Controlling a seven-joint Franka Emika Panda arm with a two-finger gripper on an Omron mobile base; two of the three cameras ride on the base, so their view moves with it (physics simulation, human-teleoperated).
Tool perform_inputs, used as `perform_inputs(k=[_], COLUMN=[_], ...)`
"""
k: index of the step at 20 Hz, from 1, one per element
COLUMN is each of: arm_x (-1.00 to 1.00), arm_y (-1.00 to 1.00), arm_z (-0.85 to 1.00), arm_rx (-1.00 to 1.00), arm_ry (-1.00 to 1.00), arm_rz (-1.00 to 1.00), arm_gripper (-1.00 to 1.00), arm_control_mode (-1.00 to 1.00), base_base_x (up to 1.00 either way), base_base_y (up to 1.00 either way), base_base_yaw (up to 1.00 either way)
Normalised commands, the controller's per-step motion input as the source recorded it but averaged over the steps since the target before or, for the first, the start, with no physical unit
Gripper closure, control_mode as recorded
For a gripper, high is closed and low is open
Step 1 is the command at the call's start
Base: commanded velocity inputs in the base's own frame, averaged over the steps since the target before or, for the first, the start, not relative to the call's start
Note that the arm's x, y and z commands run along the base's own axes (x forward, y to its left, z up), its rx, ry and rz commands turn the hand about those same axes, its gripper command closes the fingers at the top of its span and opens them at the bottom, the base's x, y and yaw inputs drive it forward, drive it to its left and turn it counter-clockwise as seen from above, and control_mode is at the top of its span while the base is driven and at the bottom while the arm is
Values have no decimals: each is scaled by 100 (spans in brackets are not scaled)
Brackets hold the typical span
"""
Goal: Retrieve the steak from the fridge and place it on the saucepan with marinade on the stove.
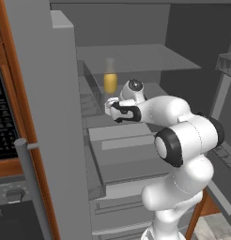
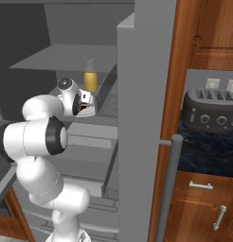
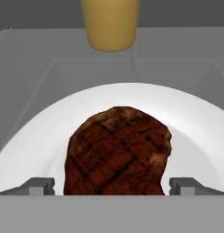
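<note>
Dark brown, grill-marked steak [image 3: 117, 152] lies on a white plate [image 3: 36, 141] on a fridge [image 1: 42, 117] shelf, directly between the two fingers [image 3: 38, 185]. The gripper [image 3: 111, 187] stands wide open, holding nothing, one finger at each flank; the steak's length runs away from the hand toward the yellow bottle [image 3: 110, 22] at the shelf's back.

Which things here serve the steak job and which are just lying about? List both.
Job:
steak, between the open gripper fingertips
fridge, open

Lying about:
white plate under the steak
yellow bottle behind it
toaster on the counter
</note>
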Motion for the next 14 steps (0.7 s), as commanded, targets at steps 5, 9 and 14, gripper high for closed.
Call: perform_inputs(k=[5, 9, 14], arm_x=[18, 13, 0], arm_y=[7, 0, 0], arm_z=[-23, -15, -12], arm_rx=[0, 0, 0], arm_ry=[0, 0, 0], arm_rz=[0, 0, 0], arm_gripper=[-100, -100, -100], arm_control_mode=[-100, -100, -100], base_base_x=[0, 0, 0], base_base_y=[0, 0, 0], base_base_yaw=[0, 0, 0])
